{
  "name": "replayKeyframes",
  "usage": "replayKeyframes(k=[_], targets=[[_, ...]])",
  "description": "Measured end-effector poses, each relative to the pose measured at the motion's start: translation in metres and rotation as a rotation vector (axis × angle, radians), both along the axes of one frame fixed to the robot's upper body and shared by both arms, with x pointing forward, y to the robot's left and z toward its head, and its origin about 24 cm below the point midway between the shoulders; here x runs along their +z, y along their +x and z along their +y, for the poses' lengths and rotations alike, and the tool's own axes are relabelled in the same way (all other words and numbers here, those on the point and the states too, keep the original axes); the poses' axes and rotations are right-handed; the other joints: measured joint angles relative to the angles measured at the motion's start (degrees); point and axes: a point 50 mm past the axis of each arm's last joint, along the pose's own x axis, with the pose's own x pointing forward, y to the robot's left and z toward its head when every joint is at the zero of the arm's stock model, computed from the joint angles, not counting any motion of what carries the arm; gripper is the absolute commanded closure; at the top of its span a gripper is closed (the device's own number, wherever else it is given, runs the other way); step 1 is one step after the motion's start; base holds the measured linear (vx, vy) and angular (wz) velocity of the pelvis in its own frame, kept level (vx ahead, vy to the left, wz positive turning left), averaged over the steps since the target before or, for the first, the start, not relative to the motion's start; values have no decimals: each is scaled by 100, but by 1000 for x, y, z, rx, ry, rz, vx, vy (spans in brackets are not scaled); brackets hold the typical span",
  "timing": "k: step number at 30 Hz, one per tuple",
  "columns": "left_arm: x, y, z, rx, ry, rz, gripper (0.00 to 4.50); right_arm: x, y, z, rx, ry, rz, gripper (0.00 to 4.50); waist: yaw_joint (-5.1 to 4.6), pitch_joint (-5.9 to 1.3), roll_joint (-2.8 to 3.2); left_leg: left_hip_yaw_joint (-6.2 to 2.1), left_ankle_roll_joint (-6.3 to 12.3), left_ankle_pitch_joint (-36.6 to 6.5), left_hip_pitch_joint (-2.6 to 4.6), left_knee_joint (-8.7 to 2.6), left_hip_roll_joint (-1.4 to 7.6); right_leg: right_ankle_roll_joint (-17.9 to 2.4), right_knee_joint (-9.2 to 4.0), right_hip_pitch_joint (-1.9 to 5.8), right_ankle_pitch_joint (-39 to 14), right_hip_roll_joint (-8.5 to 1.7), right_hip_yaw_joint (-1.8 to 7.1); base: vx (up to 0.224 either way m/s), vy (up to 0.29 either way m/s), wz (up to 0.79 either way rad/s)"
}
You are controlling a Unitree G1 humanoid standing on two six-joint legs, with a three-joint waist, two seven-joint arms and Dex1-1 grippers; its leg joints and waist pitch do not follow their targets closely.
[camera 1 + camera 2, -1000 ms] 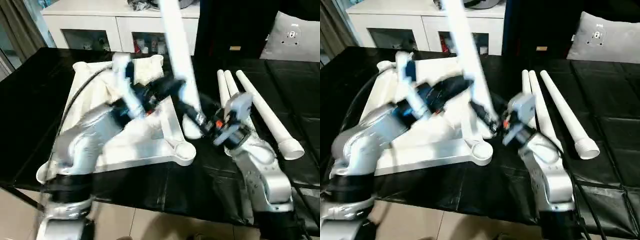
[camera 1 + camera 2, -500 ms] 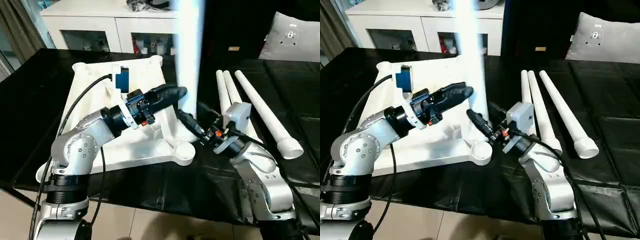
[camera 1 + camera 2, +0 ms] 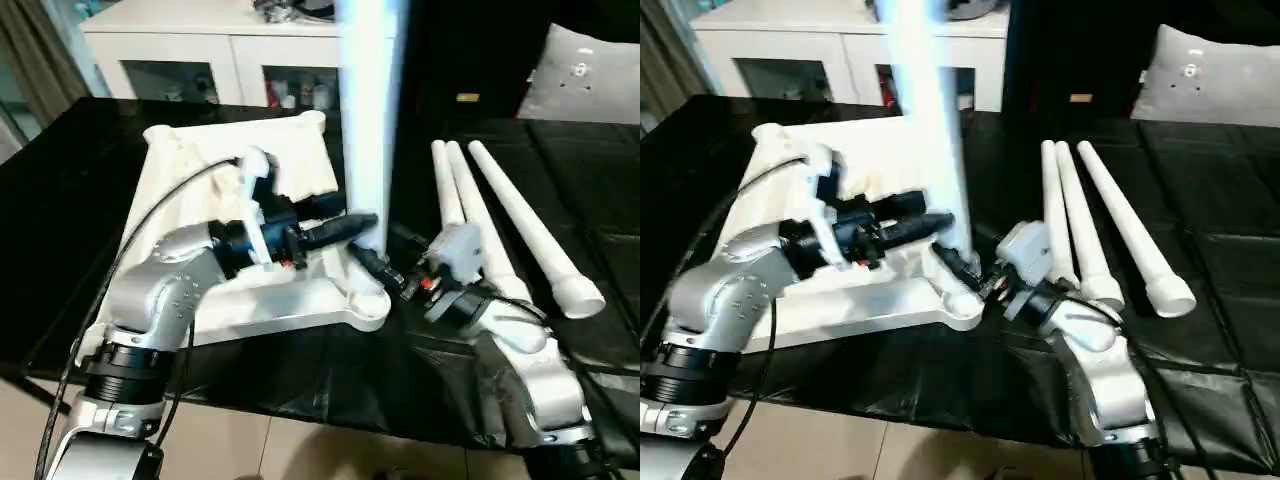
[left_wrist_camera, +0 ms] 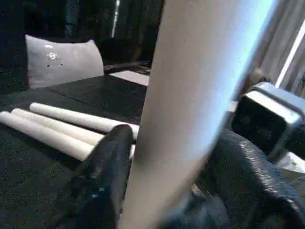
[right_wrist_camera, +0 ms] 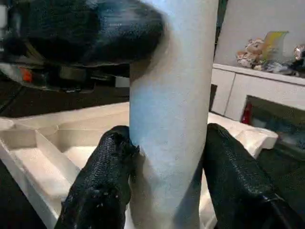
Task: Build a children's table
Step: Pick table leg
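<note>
Since half a second ago the left gripper [image 3: 362,222] has swung in against the upright leg [image 3: 368,110], which stands straighter now, and the right gripper [image 3: 368,262] has kept its hold on its base. The leg rises from the near right corner of the table top [image 3: 290,165], which lies upside down on the black table [image 3: 80,180], ribs up. In the left wrist view the leg [image 4: 190,95] stands between that gripper's two black fingers [image 4: 107,167], which lie against its sides, so it is pinching the leg. In the right wrist view the leg [image 5: 174,109] likewise fills the gap between the two fingers [image 5: 102,181], which press on it low down, just above the ribbed underside [image 5: 62,148]; the left gripper's finger [image 5: 86,28] wraps the leg higher up.

Three more legs [image 3: 500,220] lie side by side on the black table to the right, near the right forearm [image 3: 520,350]. A grey cushion [image 3: 590,75] sits behind them; its small mark cannot be read. A white cabinet [image 3: 200,55] with glass doors stands at the back.
</note>
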Motion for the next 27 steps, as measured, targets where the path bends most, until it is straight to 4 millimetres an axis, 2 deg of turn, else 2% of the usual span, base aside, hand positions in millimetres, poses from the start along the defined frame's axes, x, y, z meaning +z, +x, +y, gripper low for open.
replayKeyframes(k=[2, 6, 8, 10, 13, 15, 16, 20, 22, 25, 27], targets=[[-2, 1, -1, 2, 23, -17, 134, -1, -1, 4, 13, 4, 0, 265, -10, 0, 0, 0, 0, 0, 2, 0, 0, -1, 2, 0, 1, 0, 0, 0, 0, 0], [-4, 0, -2, -12, 31, -20, 118, -2, 0, 4, 6, 8, -5, 265, -4, 0, -1, 1, 0, 1, 1, 0, 0, -3, 1, 2, 2, 0, 1, 0, 0, 0], [-4, 0, -2, -16, 31, -20, 85, -3, 0, 4, 5, 8, 1, 265, -4, 0, -2, 1, -1, 1, 2, 0, 0, -3, 1, 2, 2, 0, 0, 0, 0, 0], [-7, -2, -2, -18, 32, -12, 82, -6, 1, 4, 2, 7, 13, 265, -3, 0, -1, 1, -1, 0, 1, 0, 0, -3, 1, 0, 2, 0, 0, 0, 0, 0], [-12, -4, -6, -20, 0, 16, 47, -7, 1, 3, -1, 10, 15, 265, -4, 0, -2, 3, 0, 1, 1, 0, 0, -3, 1, 1, 2, -1, 1, 0, 0, 0], [-13, -5, -8, -19, -14, 28, 40, -7, 1, 4, -1, 11, 15, 265, -2, 0, -2, 2, 0, 1, 1, 0, 0, -4, 1, 0, 2, -1, 0, 0, 0, 0], [-14, -5, -8, -18, -19, 31, 67, -7, 1, 4, 0, 14, 15, 265, -3, 0, -2, 2, 0, 1, 1, 0, 0, -4, 2, 1, 2, -1, 0, 0, 0, 0], [-14, -5, -11, 14, -68, 37, 78, -7, 1, 4, 0, 25, 10, 265, -6, 0, -2, 3, 0, 1, 1, 0, 1, -5, 2, 1, 3, -1, 0, 0, 0, 0], [-13, -4, -11, 21, -71, 23, 114, -8, 1, 4, -1, 25, 14, 265, -4, 0, -2, 2, 0, 1, 2, 0, 1, -5, 2, 1, 3, -1, 0, 0, 0, 0], [-12, -4, -9, 31, -69, 5, 118, -8, 1, 5, 3, 32, 15, 265, -5, 0, -2, 2, 0, 1, 1, 0, 1, -5, 1, 1, 3, -1, 0, 0, 0, 0], [-12, -4, -9, 30, -68, 3, 143, -8, 1, 6, 2, 34, 16, 265, -3, 0, -2, 3, 0, 1, 1, 0, 1, -4, 1, 0, 3, -1, 0, 0, 0, 0]])
